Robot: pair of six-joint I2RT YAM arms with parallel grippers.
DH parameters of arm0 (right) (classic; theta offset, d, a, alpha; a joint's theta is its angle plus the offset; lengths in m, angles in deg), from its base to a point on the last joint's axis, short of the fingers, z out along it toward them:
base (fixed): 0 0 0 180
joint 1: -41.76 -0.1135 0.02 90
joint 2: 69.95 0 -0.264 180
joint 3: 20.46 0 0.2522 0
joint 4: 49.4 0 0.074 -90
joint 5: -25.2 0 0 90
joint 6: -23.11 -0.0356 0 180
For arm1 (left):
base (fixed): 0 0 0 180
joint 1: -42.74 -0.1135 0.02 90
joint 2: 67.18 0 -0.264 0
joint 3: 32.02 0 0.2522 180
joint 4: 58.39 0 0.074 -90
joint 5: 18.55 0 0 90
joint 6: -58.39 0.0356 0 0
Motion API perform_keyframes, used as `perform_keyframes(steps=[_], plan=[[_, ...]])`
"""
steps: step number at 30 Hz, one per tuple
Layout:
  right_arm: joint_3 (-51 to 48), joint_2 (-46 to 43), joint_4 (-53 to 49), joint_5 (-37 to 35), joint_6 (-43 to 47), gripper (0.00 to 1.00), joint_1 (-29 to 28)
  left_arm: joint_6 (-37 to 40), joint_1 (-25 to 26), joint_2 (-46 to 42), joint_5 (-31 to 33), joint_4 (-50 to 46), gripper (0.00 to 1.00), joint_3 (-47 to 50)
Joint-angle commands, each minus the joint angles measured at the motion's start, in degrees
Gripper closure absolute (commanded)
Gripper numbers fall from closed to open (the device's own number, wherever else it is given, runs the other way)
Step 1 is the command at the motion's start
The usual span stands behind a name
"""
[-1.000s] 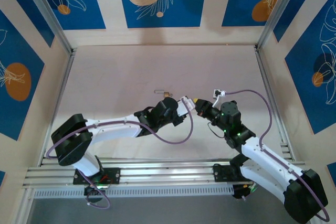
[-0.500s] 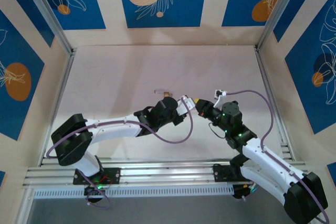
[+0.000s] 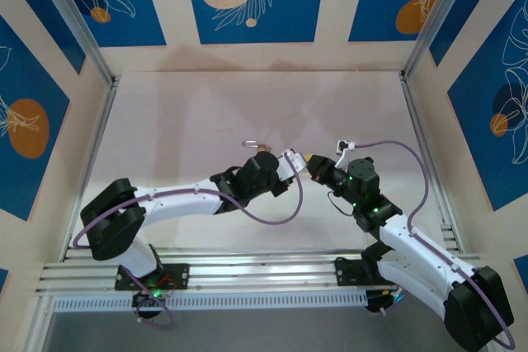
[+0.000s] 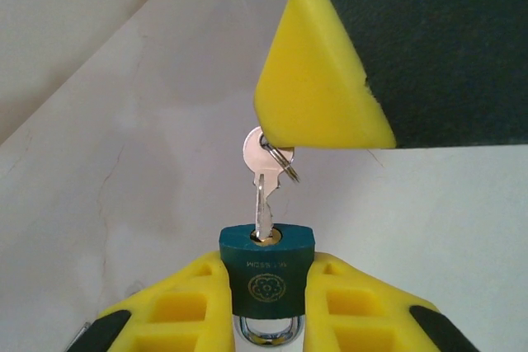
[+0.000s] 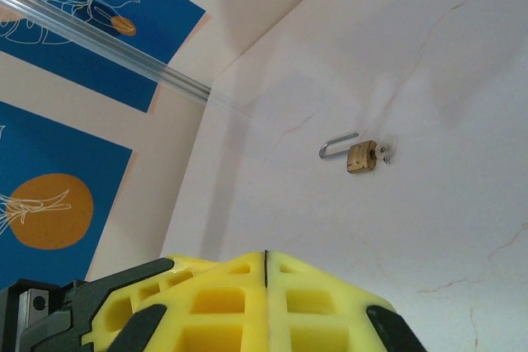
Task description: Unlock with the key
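1 overhead, 2 close wrist views share table point(image 3: 206, 113).

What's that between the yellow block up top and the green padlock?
A silver key, seen by the left wrist camera: blade in the keyhole of the green padlock, head tucked against a fingertip of the right gripper.

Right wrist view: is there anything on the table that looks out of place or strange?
Yes. A small brass padlock lies on its side on the white table, its silver shackle swung open. It is a second lock: the left hand grips a green padlock with a silver key in it.
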Motion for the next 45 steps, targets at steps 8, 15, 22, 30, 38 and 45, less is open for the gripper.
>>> perform_keyframes(steps=[8, 15, 22, 30, 38, 45], plan=[[0.74, 1.70, 1.23, 3.73, 0.85, 1.00, -0.64, -0.78, -0.20, 0.52, -2.78, 1.71, 0.82, -2.33], [0.86, 3.23, 2.10, 4.90, 1.02, 1.00, -1.50, -0.91, -0.20, 0.81, -2.60, 2.17, 0.82, -2.51], [0.95, 4.53, 2.79, 5.54, 1.52, 1.00, -2.51, -1.05, -0.20, 0.83, -2.13, 2.71, 0.82, -2.52], [-0.23, 3.75, 1.79, 5.02, 1.52, 1.00, -2.75, -1.62, -0.50, -0.20, -1.78, 3.74, 0.82, -1.85], [-0.63, 1.45, -0.56, 4.79, 2.60, 1.00, -1.82, -1.80, -0.55, -1.34, -3.17, 3.03, 0.82, -1.22], [-1.02, -0.26, -1.62, 5.08, 2.61, 1.00, -0.13, -1.63, -0.55, -1.73, -3.80, 2.25, 0.82, -1.02]])
